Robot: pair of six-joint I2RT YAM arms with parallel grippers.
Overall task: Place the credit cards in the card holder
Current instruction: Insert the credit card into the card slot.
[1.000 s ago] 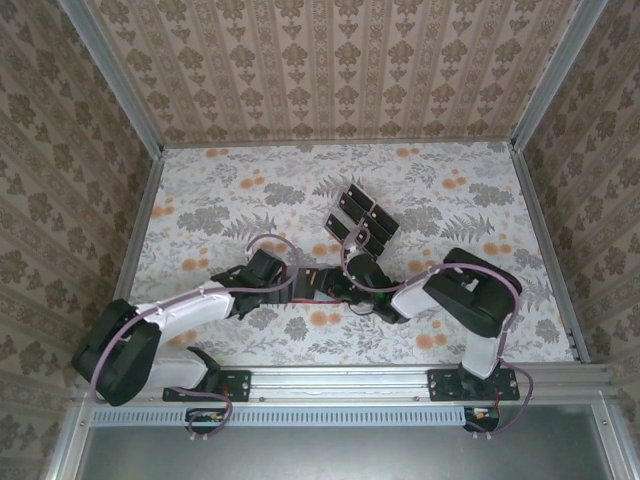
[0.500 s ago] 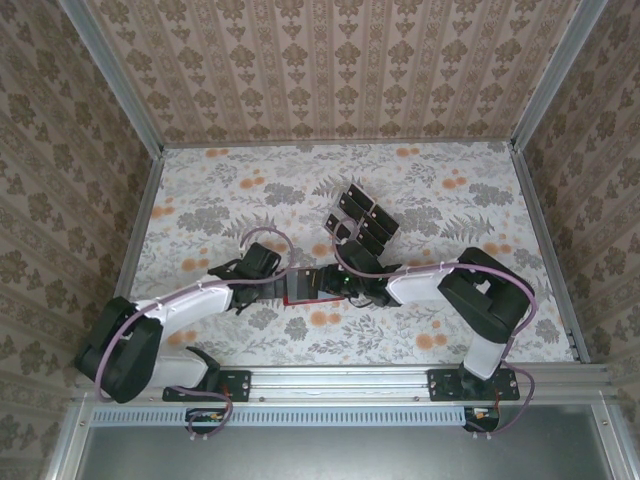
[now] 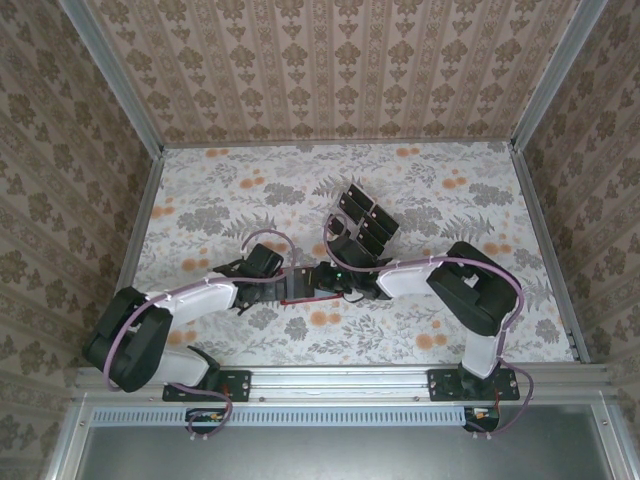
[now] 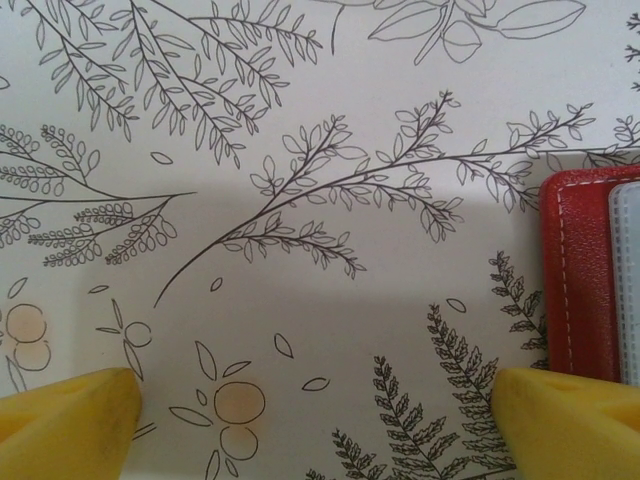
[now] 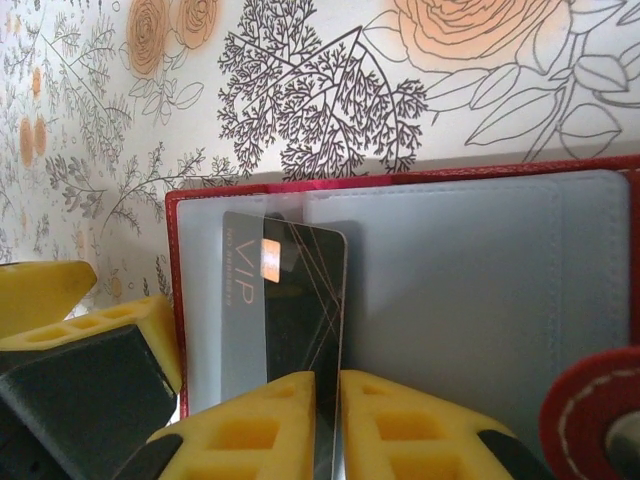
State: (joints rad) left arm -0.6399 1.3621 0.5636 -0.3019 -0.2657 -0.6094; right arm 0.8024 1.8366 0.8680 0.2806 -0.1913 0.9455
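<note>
The red card holder (image 5: 470, 290) lies open on the table, greyish inner face up. A black glossy credit card (image 5: 300, 300) with an orange chip has its left long side tucked under the holder's translucent left pocket. My right gripper (image 5: 326, 385) is shut on that card's near edge. My left gripper (image 4: 315, 420) stands wide open low over the table, its right fingertip (image 4: 565, 420) at the holder's (image 4: 580, 270) left edge. From above, only the right gripper is over the holder (image 3: 296, 297). Several more credit cards (image 3: 362, 215) stand grouped further back.
The holder's red snap strap (image 5: 595, 410) curls up at the near right of my right fingers. The left gripper's yellow finger (image 5: 100, 320) sits just outside the holder's left border. Patterned walls close in the floral table (image 3: 450, 330), with free room left and right.
My right gripper has closed on the card and slid left over the holder, covering more of it. The left arm shifted slightly, its gripper staying open.
</note>
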